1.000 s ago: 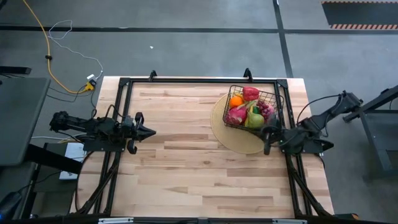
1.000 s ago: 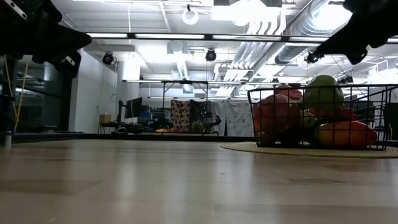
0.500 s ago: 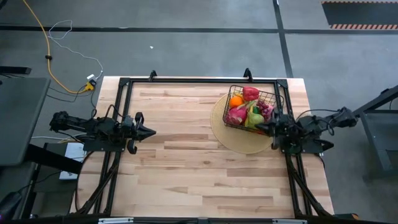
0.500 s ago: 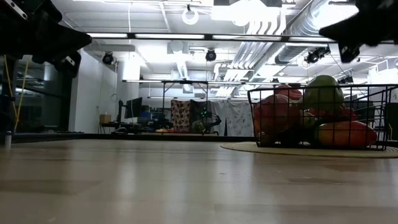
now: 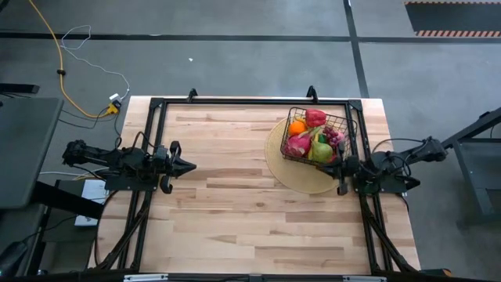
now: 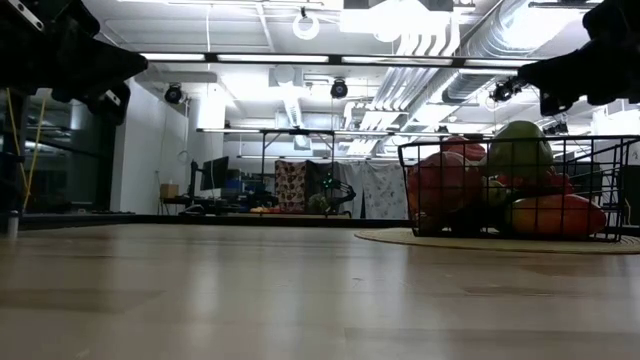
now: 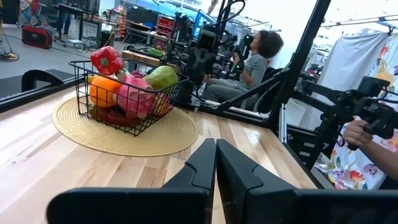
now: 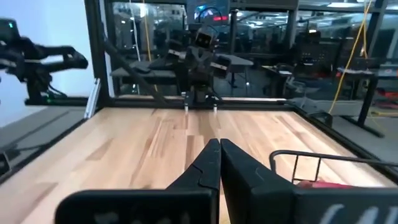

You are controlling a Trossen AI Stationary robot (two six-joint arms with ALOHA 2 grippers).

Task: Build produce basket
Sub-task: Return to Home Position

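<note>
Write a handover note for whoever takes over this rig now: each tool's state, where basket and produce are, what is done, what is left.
Left tool: shut, empty, at the left edge of the light wooden table.
Right tool: shut, empty, beside the small black wire-grid basket, above the edge of the round tan woven mat.
Basket stands on the mat, holding red toy pepper, round orange, pink dragon fruit, green pear, purple grapes.
Done: all produce in view is in the basket.
Left: probably just sending the Right tool home.
</note>
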